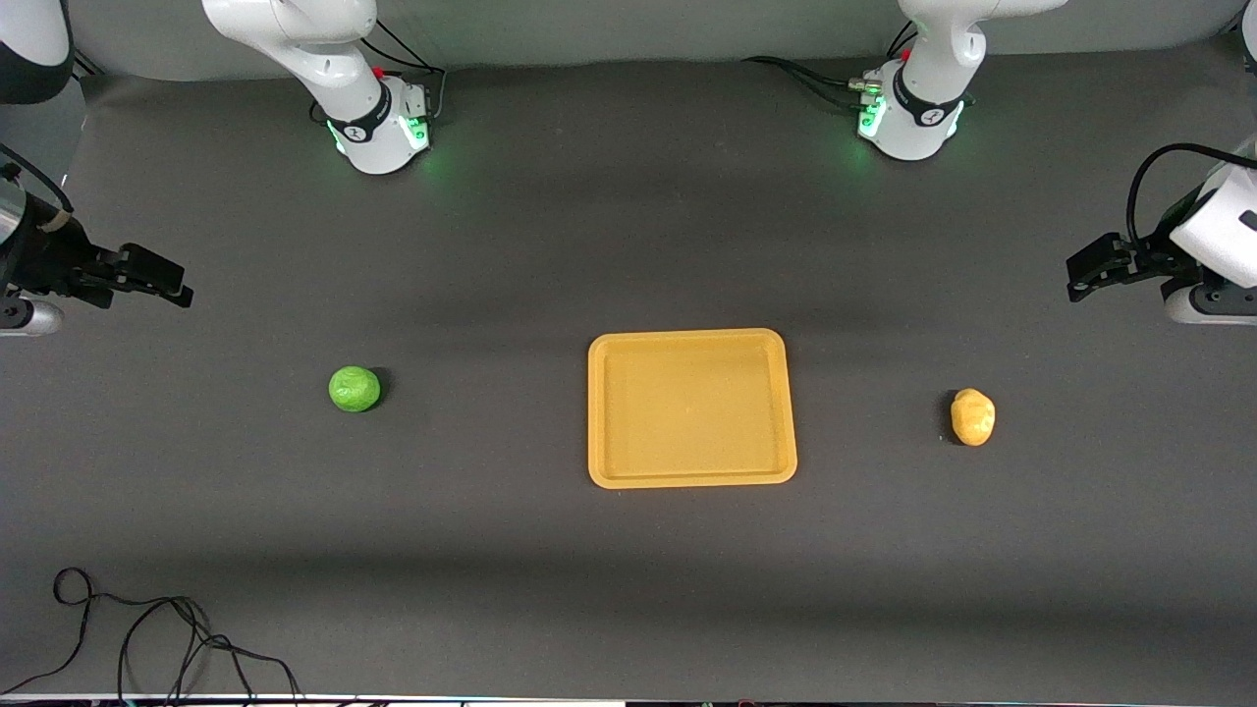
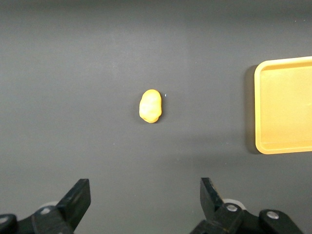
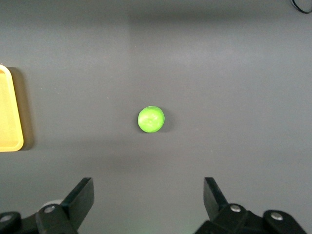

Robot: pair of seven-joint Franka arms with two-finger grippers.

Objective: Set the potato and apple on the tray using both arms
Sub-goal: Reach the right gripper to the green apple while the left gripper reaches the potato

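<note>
Starting from the front edge: tray (image 1: 691, 478) sits mid-bench, bare. Potato (image 1: 972, 416) lies toward the left arm's end, apple (image 1: 355, 389) toward the right arm's end, both well apart from the tray. Left gripper (image 1: 1078, 277) and right gripper (image 1: 182, 282) hover above the bench ends, fingers (image 2: 77, 198) spread wide, holding nothing. Best approach, I judge: descend straight, centre each item between fingers, close gently; the round apple may roll.

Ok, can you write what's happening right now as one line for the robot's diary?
left tool: open, above potato | right tool: open, above apple | tray: empty, between both | nothing picked up yet
</note>
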